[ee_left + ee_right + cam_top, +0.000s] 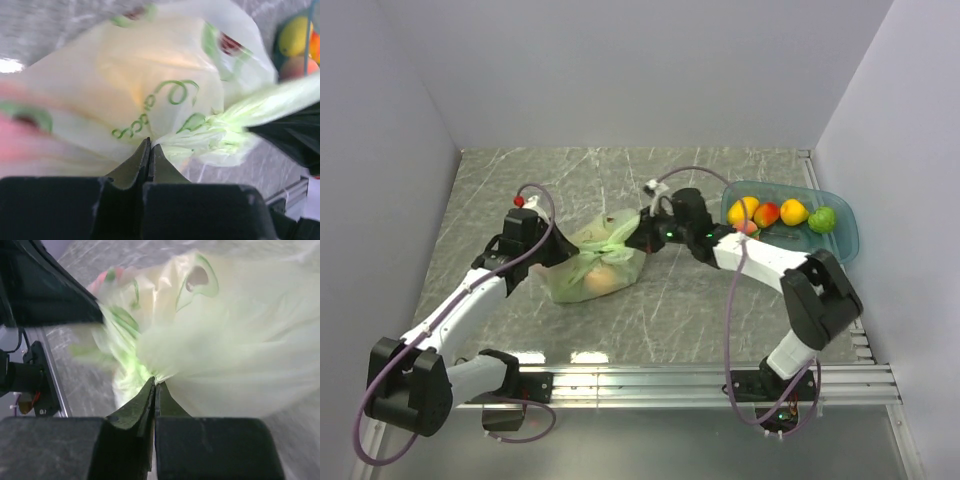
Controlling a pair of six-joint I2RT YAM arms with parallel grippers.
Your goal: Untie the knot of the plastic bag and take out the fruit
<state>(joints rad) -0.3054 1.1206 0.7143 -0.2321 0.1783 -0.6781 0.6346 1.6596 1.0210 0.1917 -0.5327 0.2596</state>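
Observation:
The pale green plastic bag [592, 268] lies on the table between my two arms. Its knot [216, 131] is a twisted bunch on top, with a handle strip pulled taut toward the right. My left gripper [150, 145] is shut on a pinch of the bag's film just left of the knot, at the bag's left side [558, 253]. My right gripper [155, 382] is shut on gathered film at the bag's upper right [644, 224]. The fruit inside shows only as a dim orange-tan shape [604, 281] through the plastic.
A blue tray [848, 243] stands at the right, holding yellow, orange-red and green fruit [766, 214]. White walls close in the left, back and right. A metal rail [650, 380] runs along the near edge by the arm bases.

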